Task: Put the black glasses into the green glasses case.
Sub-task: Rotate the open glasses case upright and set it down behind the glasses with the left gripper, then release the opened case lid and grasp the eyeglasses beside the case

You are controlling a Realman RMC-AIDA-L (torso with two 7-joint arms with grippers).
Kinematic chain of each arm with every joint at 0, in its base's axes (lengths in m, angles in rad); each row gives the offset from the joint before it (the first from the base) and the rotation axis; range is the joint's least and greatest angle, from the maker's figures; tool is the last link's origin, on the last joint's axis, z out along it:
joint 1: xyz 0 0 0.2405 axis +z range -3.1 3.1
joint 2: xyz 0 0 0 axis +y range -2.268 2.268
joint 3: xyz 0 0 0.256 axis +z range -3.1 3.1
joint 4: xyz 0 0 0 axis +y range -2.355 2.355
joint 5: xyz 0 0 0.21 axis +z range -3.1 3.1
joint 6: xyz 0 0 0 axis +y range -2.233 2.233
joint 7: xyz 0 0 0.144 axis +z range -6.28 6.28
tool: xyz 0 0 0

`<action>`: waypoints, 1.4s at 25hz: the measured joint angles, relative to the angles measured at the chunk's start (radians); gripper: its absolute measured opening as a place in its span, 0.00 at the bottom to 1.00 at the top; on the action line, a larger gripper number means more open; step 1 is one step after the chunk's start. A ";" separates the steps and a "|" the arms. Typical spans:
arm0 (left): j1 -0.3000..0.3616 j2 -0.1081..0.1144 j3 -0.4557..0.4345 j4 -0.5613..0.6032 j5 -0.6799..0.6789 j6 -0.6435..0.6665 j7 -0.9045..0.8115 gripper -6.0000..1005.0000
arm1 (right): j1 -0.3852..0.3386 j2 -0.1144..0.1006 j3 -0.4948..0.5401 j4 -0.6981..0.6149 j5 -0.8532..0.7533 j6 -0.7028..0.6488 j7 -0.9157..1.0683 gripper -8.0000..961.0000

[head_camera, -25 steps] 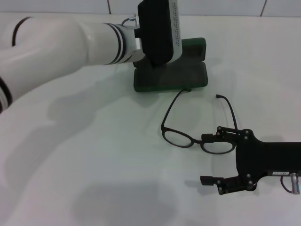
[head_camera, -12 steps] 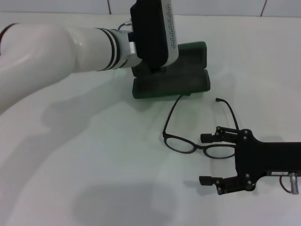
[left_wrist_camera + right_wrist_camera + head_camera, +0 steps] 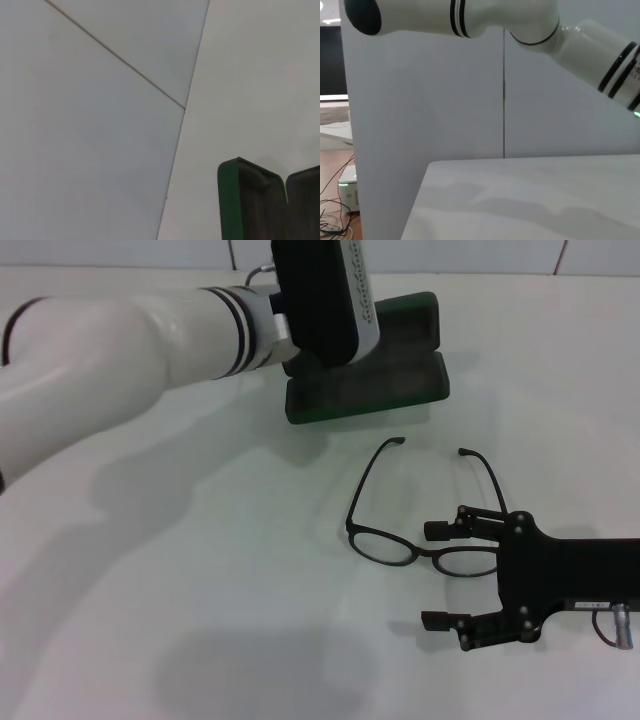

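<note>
Two spread fingers (image 3: 445, 530) of right gripper (image 3: 442, 575) — upper one above black glasses (image 3: 425, 510) lens rim. Left gripper (image 3: 318, 300) over green glasses case (image 3: 400, 380) — finger state impossible to tell.

Table (image 3: 200, 620): smooth, matt white surface that takes soft shadows. Black glasses (image 3: 420, 540): thin glossy black frame, plastic by its look, with clear lenses. Green glasses case (image 3: 400, 380): hard dark green shell with a dull sheen; its dark matt lining shows in the left wrist view (image 3: 255, 205). Left arm (image 3: 130, 350): glossy white casing with black rings. Right gripper (image 3: 440, 575): matt black parts with small bright screw heads. Wall (image 3: 445, 100): flat matt panels.
</note>
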 joint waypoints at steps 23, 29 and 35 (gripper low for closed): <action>0.126 0.009 -0.080 0.070 -0.708 0.055 0.152 0.59 | 0.004 -0.027 0.054 -0.094 -0.034 -0.024 0.124 0.87; 0.190 0.011 -0.295 -0.176 -1.421 0.463 0.579 0.59 | 0.013 -0.053 0.124 -0.389 -0.301 0.011 0.461 0.87; 0.176 0.018 -0.515 -0.487 -1.601 0.805 0.630 0.59 | 0.058 0.013 0.186 -0.668 -0.738 0.009 0.810 0.81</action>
